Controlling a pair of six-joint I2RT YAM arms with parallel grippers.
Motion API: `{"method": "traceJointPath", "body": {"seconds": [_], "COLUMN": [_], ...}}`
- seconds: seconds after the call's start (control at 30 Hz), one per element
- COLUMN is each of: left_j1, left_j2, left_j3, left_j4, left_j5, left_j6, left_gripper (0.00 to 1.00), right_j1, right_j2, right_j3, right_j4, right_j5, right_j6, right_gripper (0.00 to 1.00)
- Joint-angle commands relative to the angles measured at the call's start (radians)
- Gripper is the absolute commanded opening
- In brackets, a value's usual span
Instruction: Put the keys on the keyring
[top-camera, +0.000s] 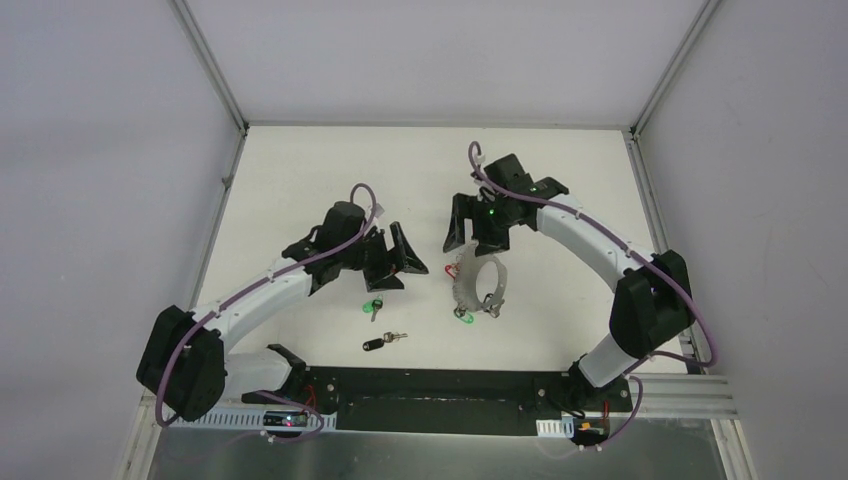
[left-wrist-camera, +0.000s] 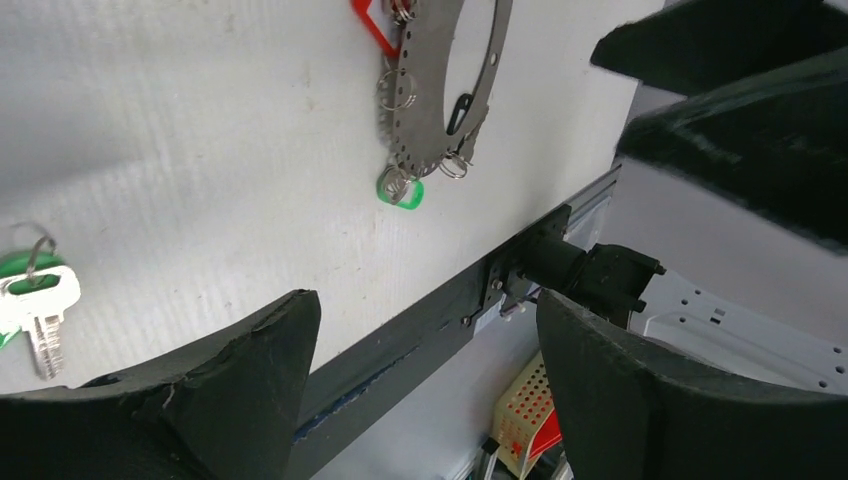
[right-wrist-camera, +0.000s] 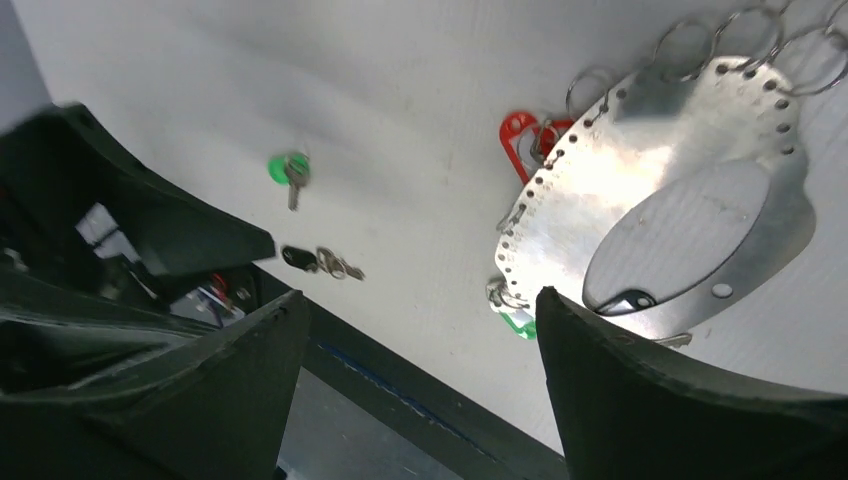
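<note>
The green-capped key (top-camera: 373, 307) lies on the white table below my left gripper (top-camera: 395, 262), which is open and empty above it. The black-capped key (top-camera: 383, 342) lies nearer the front edge. The keyring (top-camera: 478, 285), a flat grey metal ring with small split rings and red and green tags, lies just below my right gripper (top-camera: 477, 240), which is open and empty. The left wrist view shows the green-capped key (left-wrist-camera: 35, 290), the keyring (left-wrist-camera: 440, 90) and the open gripper (left-wrist-camera: 425, 330). The right wrist view shows the keyring (right-wrist-camera: 640, 190), the green-capped key (right-wrist-camera: 290, 172), the black-capped key (right-wrist-camera: 315, 260) and the open gripper (right-wrist-camera: 420, 320).
A red tag (right-wrist-camera: 520, 140) and a green tag (right-wrist-camera: 518, 320) hang from the keyring's left side. A black rail (top-camera: 430, 385) runs along the table's front edge. White walls with metal frame posts (top-camera: 210, 65) enclose the table at the back and sides.
</note>
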Motion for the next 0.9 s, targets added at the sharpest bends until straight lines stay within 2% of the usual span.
{"method": "traceJointPath", "body": {"seconds": [0.0, 0.17, 0.37, 0.47, 0.63, 0.73, 0.87], "left_j1": [-0.054, -0.077, -0.079, -0.079, -0.078, -0.077, -0.076], "left_j2": [0.085, 0.191, 0.233, 0.218, 0.145, 0.091, 0.048], "left_j3": [0.092, 0.123, 0.092, 0.035, -0.090, -0.169, -0.202], "left_j4": [0.037, 0.034, 0.033, 0.058, 0.196, 0.288, 0.302], "left_j5": [-0.027, -0.007, -0.053, -0.082, -0.056, -0.080, -0.100], "left_j6": [0.023, 0.050, 0.168, 0.227, 0.202, 0.170, 0.157], "left_gripper": [0.80, 0.76, 0.74, 0.75, 0.75, 0.77, 0.78], "right_j1": [-0.079, -0.132, -0.217, -0.230, -0.214, -0.168, -0.090], "right_j2": [-0.027, -0.107, -0.134, -0.096, -0.047, -0.004, 0.086], "right_j3": [0.051, -0.148, -0.246, -0.241, -0.240, -0.201, -0.119], "right_j4": [0.043, 0.168, 0.160, 0.131, 0.182, 0.176, 0.131], "right_j5": [0.004, -0.023, 0.039, 0.079, 0.060, 0.069, 0.114], "right_j6": [0.118, 0.196, 0.146, 0.121, 0.113, 0.113, 0.099], "right_gripper": [0.85, 0.84, 0.84, 0.83, 0.83, 0.84, 0.86]}}
